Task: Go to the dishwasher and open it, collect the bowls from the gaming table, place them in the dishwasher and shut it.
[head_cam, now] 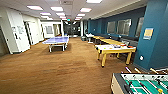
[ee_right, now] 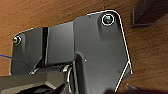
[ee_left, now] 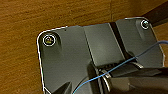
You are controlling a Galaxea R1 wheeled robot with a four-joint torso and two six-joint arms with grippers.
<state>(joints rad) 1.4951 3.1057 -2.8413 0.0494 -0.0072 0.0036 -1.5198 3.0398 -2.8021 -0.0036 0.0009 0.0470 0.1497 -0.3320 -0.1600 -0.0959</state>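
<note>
Robot faces the long yellow-rimmed, white-topped desk (head_cam: 113,48); small bowls (head_cam: 117,46) on it, colours unclear. Judged step: approach for collection. Jaws' state: cannot tell.

Both arms hanging low, wrists facing down toward the floor, claw fingers indiscernible

You're in an office games room: a blue table-tennis table (head_cam: 56,40), a yellow-rimmed gaming table (head_cam: 115,49), a table-football table (head_cam: 141,83), brown carpet (head_cam: 57,72), ceiling light panels (head_cam: 56,8) and blue walls (head_cam: 156,37).
</note>
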